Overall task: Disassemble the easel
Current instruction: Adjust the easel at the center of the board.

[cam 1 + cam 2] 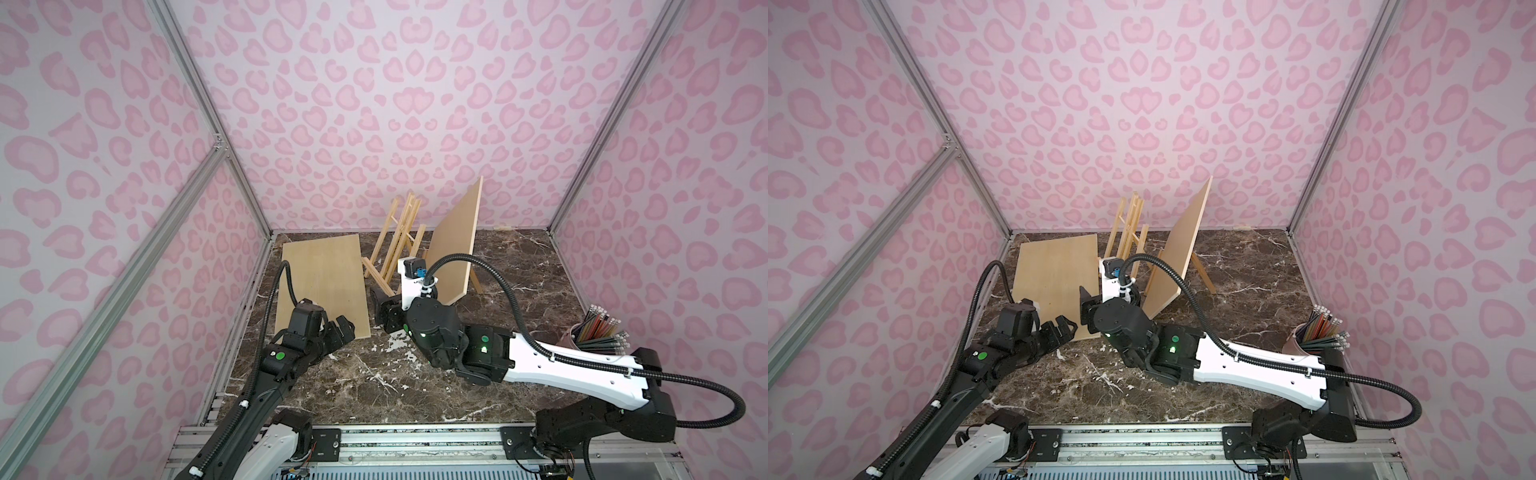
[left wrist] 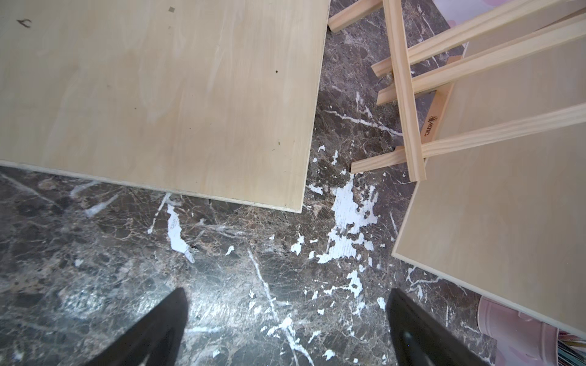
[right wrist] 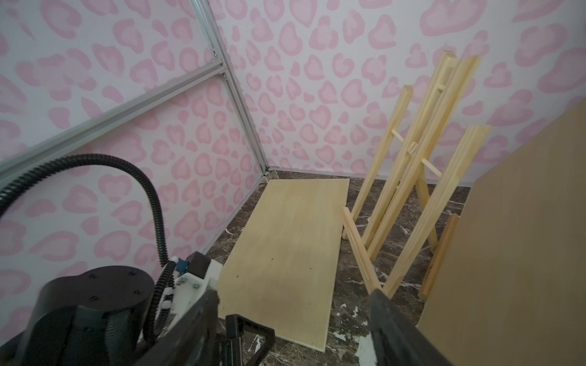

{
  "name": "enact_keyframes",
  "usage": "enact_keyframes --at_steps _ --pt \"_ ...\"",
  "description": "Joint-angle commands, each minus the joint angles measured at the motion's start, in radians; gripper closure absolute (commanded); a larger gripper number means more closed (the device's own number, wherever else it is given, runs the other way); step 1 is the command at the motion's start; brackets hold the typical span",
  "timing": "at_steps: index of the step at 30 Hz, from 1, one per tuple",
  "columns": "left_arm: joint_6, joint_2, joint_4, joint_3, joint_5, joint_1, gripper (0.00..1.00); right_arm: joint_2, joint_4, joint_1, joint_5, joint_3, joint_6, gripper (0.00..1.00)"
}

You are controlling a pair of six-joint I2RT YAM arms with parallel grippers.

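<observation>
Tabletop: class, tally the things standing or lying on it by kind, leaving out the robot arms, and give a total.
Wooden boards: 2, one flat, one propped upright
Wooden easels: 2, one bare, one mostly hidden behind the upright board
Pink cup of pencils: 1
Total: 5

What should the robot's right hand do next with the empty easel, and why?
Probably ease the right gripper forward and close it on the easel's bottom bar. Its jaws stand open right at that bar's near end, holding nothing, and a board already lies flat beside the easel.
</observation>
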Motion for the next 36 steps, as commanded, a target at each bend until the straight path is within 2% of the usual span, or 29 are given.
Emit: enact_keyframes --at_steps 1,4,7,9,12,14,17,19,23,26,31,36 --pt "0.035 -0.005 0.029 -0.013 0.026 0.000 0.01 0.010 -0.081 0.001 0.122 0.034 0.031 0.25" --pt "0.045 0.007 0.052 -0.026 0.062 -0.001 0.01 -0.032 -0.165 0.000 0.180 0.073 0.008 0.25" --pt "0.047 0.017 0.098 -0.043 0.102 -0.010 0.00 -0.143 -0.239 -0.037 0.235 0.072 0.011 0.26" --pt "0.051 0.023 0.128 -0.053 0.112 -0.026 0.01 -0.246 -0.253 -0.127 0.130 0.035 0.014 0.28" --pt "0.050 0.039 0.182 -0.063 0.146 -0.045 0.01 -0.343 -0.313 -0.348 -0.145 0.010 0.059 0.29" --pt "0.043 0.052 0.207 -0.067 0.159 -0.061 0.01 -0.376 -0.356 -0.425 -0.218 0.000 0.062 0.30" --pt "0.039 0.084 0.221 -0.058 0.148 -0.085 0.01 -0.402 -0.371 -0.418 -0.248 -0.028 0.078 0.32" --pt "0.038 0.108 0.227 -0.054 0.139 -0.092 0.01 -0.410 -0.308 -0.359 -0.273 -0.077 0.092 0.33" --pt "0.042 0.151 0.237 -0.040 0.118 -0.095 0.01 -0.284 -0.197 -0.165 -0.216 -0.036 0.070 0.33" --pt "0.050 0.153 0.239 -0.039 0.096 -0.097 0.01 -0.104 -0.189 -0.107 -0.183 0.077 0.102 0.33" --pt "0.062 0.116 0.235 -0.068 0.045 -0.097 0.02 0.117 -0.098 -0.108 -0.062 0.120 0.203 0.32" --pt "0.066 0.073 0.199 -0.095 -0.023 -0.098 0.04 0.350 -0.223 -0.171 -0.023 0.283 0.322 0.35"
